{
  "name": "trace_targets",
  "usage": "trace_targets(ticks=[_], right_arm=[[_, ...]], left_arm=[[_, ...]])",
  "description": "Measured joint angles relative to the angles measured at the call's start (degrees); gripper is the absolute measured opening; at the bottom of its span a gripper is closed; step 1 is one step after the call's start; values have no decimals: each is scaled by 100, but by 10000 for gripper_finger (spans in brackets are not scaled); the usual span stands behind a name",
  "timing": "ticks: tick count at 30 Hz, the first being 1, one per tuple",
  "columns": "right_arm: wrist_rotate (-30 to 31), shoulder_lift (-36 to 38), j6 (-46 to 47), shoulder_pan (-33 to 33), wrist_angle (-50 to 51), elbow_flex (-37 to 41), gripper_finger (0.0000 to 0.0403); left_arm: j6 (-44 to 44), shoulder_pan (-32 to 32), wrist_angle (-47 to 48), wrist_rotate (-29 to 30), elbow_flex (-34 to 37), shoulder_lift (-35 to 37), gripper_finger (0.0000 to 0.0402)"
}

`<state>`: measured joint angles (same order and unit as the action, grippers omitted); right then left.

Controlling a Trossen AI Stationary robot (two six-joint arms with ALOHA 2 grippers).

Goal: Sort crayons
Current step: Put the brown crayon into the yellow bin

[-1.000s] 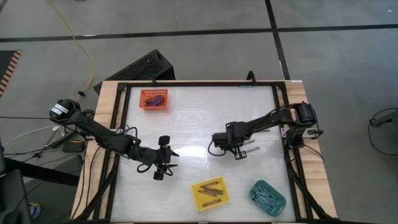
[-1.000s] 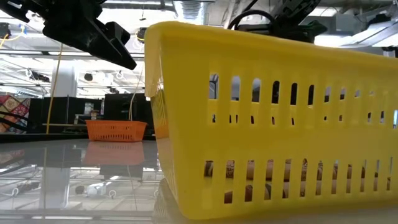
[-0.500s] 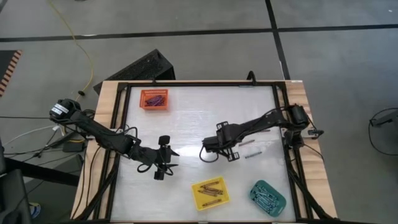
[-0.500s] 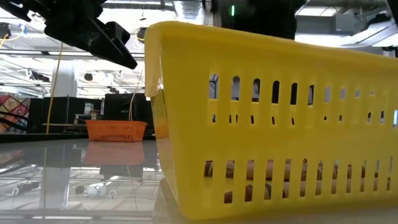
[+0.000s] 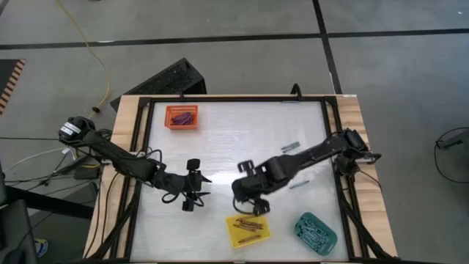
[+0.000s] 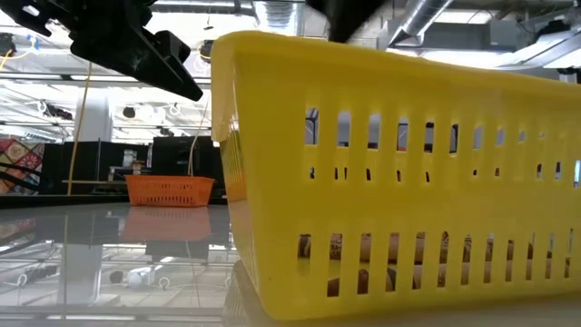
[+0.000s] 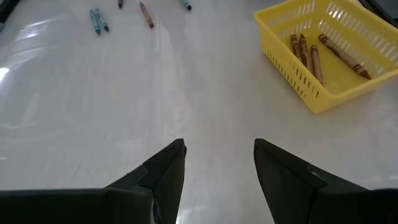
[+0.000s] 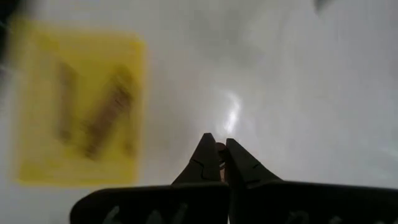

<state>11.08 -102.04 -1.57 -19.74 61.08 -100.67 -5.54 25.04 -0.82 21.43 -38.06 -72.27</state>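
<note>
The right gripper (image 5: 248,207), fingers pressed together with a small tip showing between them, hangs over the table just beyond the yellow tray (image 5: 247,229) by the table's (image 5: 220,147) near edge; brown crayons (image 7: 314,55) lie in that tray. The left gripper (image 5: 192,196), fingers spread and empty, hovers left of it. Loose crayons (image 5: 291,147) lie mid-table toward the right edge, well apart from both. Others fill the teal tray (image 5: 315,232) and orange tray (image 5: 182,117)

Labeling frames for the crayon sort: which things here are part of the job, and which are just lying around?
Part of the job:
- loose crayons on the table
- yellow tray with brown crayons
- orange tray
- teal tray

Just lying about:
- dark box on the floor beyond the table
- yellow cable on the floor
</note>
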Motion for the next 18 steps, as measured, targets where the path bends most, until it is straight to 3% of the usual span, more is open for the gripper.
trace_targets(ticks=[6, 18], right_arm=[[-661, -12, 332, -583, -1223, -196, 0], [-643, -235, 1173, -1158, -2082, 268, 0]], left_arm=[[101, 0, 0, 25, 0, 0, 181], [171, -2, 2, -169, 0, 0, 181]])
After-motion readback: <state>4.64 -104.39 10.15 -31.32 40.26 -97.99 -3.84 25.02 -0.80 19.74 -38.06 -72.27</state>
